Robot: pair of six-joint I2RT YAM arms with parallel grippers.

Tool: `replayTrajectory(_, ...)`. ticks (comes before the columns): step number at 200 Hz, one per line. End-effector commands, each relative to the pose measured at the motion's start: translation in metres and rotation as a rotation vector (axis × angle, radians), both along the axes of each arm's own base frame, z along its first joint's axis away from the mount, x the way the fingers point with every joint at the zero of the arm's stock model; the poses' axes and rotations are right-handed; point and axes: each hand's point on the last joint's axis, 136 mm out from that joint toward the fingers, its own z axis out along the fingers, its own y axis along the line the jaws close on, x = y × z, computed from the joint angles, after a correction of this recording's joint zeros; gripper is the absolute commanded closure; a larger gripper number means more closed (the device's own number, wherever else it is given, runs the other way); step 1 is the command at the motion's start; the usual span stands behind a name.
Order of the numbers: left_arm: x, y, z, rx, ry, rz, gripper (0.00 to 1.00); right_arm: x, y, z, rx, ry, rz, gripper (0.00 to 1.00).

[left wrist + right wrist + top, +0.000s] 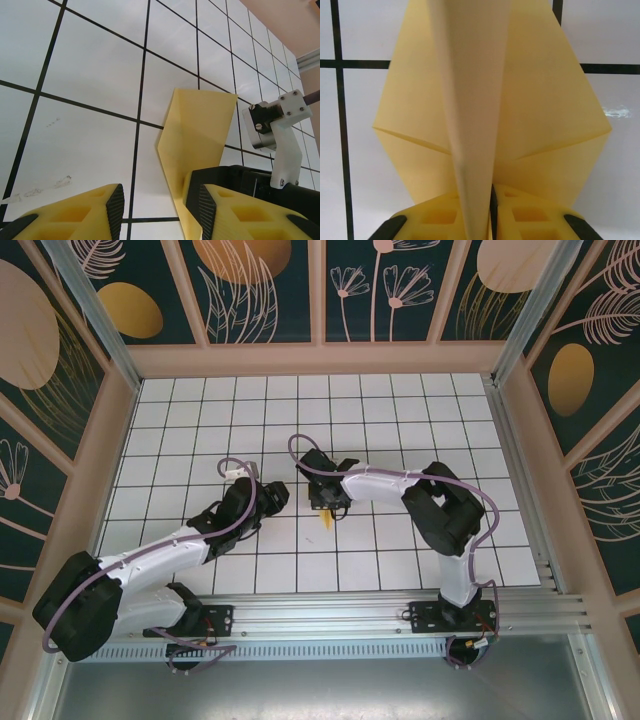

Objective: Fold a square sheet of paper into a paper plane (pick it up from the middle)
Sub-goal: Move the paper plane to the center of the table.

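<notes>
Right gripper (491,212) is clamped on the paper plane (545,100) at its centre crease. The long axis runs straight out from the fingers. Left gripper (160,215) stands open just beside it.

paper plane (328,522) mostly under R gripper (327,508)

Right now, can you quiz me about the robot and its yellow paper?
1. True or false: the right pincer is shut on the yellow paper.
2. How is the left pincer? A) open B) shut on a pencil C) shut on a cup
3. Fill in: the table has white tiles with ____ lines.

Key: 1 true; 2 A; 3 black.
</notes>
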Motion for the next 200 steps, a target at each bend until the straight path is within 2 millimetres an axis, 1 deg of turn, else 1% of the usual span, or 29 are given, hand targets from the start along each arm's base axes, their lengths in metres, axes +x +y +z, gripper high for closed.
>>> replayTrajectory(1, 0.002, 0.000, 0.001, 0.008, -0.005, 0.001, 0.54, -0.001, -0.005, -0.007, -0.027, 0.018, 0.006, 0.78)
replayTrajectory(27, 0.002, -0.001, -0.001, 0.013, 0.002, -0.007, 0.54, -0.001, -0.004, -0.006, -0.023, 0.020, 0.006, 0.75)
replayTrajectory(68, 0.001, -0.004, -0.005, 0.006, 0.014, -0.023, 0.54, -0.004, -0.006, -0.012, -0.042, 0.038, 0.003, 0.74)
replayTrajectory(90, 0.000, -0.005, -0.006, 0.007, 0.017, -0.028, 0.54, -0.005, -0.008, -0.017, -0.057, 0.044, -0.004, 0.77)
replayTrajectory(118, 0.000, -0.005, -0.006, 0.004, 0.018, -0.026, 0.54, -0.008, -0.013, -0.024, -0.087, 0.059, -0.008, 0.86)
replayTrajectory(129, 0.000, -0.005, -0.006, 0.004, 0.018, -0.027, 0.53, -0.007, -0.012, -0.021, -0.090, 0.053, -0.002, 0.87)
replayTrajectory(140, 0.001, -0.006, -0.006, 0.003, 0.017, -0.027, 0.54, -0.004, -0.011, -0.012, -0.096, 0.035, 0.000, 0.88)
replayTrajectory(163, 0.001, -0.005, -0.004, 0.003, 0.017, -0.026, 0.54, 0.006, -0.006, 0.015, -0.076, -0.023, 0.005, 0.88)
replayTrajectory(173, 0.000, -0.005, -0.003, 0.002, 0.015, -0.024, 0.53, 0.008, -0.003, 0.024, -0.056, -0.039, 0.007, 0.88)
replayTrajectory(185, 0.000, -0.004, -0.001, 0.001, 0.009, -0.020, 0.53, 0.010, -0.001, 0.030, -0.039, -0.050, 0.007, 0.88)
replayTrajectory(200, 0.000, 0.001, 0.000, 0.005, 0.003, -0.001, 0.53, 0.011, -0.001, 0.031, -0.024, -0.042, -0.002, 0.88)
